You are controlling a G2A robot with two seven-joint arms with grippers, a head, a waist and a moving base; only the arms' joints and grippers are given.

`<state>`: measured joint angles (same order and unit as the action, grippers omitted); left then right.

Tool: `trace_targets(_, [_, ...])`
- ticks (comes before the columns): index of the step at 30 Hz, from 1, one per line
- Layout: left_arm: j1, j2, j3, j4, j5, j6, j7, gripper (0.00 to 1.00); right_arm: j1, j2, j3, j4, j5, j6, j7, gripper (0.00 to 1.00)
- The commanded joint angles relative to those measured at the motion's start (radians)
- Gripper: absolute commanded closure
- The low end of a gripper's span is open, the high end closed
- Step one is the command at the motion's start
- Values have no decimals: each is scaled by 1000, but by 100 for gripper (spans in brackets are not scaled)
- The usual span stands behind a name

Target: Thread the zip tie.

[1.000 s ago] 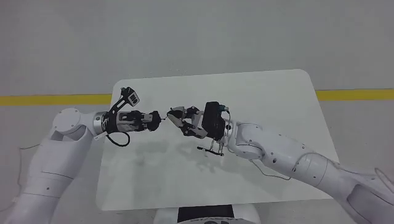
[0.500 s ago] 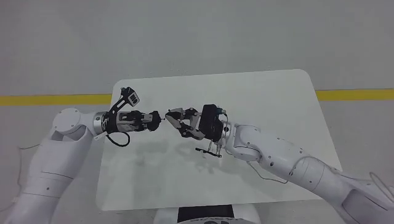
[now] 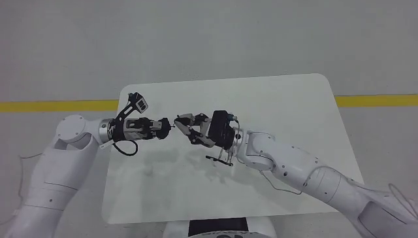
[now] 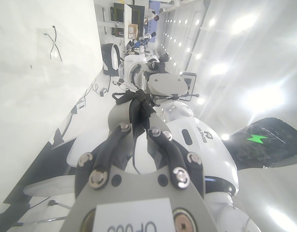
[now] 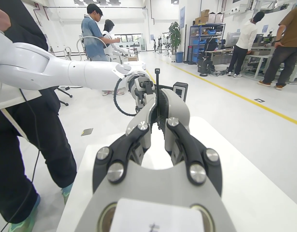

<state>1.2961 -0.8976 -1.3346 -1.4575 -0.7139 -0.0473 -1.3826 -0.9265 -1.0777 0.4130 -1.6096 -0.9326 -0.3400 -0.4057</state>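
Observation:
Above the left part of the white table (image 3: 287, 107) my two grippers meet tip to tip. My right gripper (image 5: 158, 114) is shut on a black zip tie (image 5: 157, 85), which stands upright between its pads with the square head on top. My left gripper (image 4: 138, 108) faces it, shut on a thin black strap of the zip tie (image 4: 135, 146) that trails back between its fingers. From above, the left gripper (image 3: 166, 127) and right gripper (image 3: 181, 123) are almost touching, with the zip tie (image 3: 174, 124) in the small gap between them.
Two spare zip ties (image 4: 54, 44) lie crossed on the table farther off. Bare tabletop stretches to the right and front of the arms. A person in dark trousers (image 5: 34, 126) stands close to the table edge beside the left arm.
The right arm has edged slightly left, bringing its gripper closer to the left one. The left arm has stayed still.

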Motion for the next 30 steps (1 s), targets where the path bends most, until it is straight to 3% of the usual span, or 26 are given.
trace_targets(1, [1,0,1,-1,0,0,7,100,-3,-2,4,1,-2,0,-1,100])
trace_targets(4, [8,-1,8,-17,2,2,33,100,-6,-3,10,1,-4,0,-2,100])
trace_targets(30, [21,12,4,-25,-4,3,38,100,-35,14,38,-15,-5,0,7,100])
